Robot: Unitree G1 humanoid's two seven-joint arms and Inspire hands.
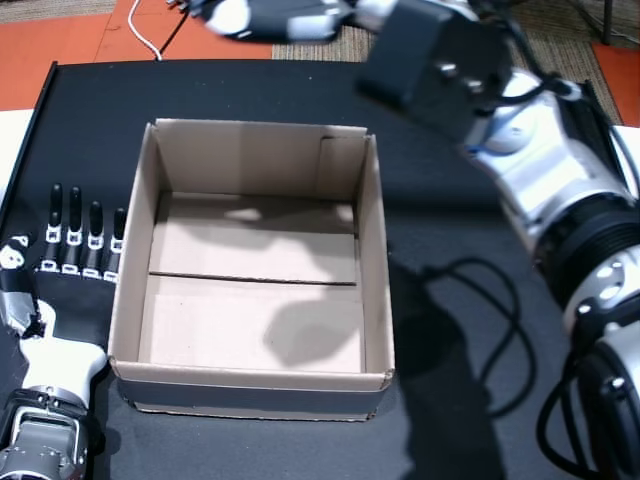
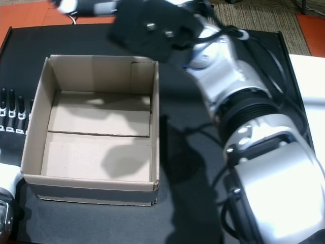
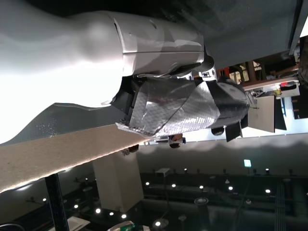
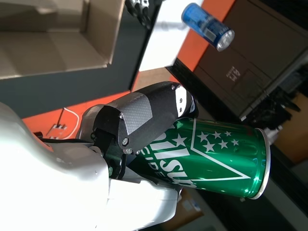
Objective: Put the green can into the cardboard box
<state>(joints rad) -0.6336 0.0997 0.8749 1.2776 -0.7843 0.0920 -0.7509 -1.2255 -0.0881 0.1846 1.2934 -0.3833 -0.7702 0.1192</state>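
The green can (image 4: 216,159), with white stars and lettering, shows clearly only in the right wrist view, where my right hand (image 4: 144,120) is shut on it with a black finger across its side. In both head views the right hand (image 1: 240,15) (image 2: 76,5) is at the top edge, beyond the far wall of the cardboard box (image 1: 375,260) (image 2: 155,117); the can is hidden there. The box stands open with nothing in it. My left hand (image 1: 75,240) (image 2: 10,114) is held above the black table, fingers straight, just left of the box.
The right arm (image 1: 540,170) crosses above the table's far right corner, its cable lying right of the box. A blue can (image 4: 208,26) shows at the top of the right wrist view. Orange floor and a white cable (image 1: 150,40) lie beyond the table.
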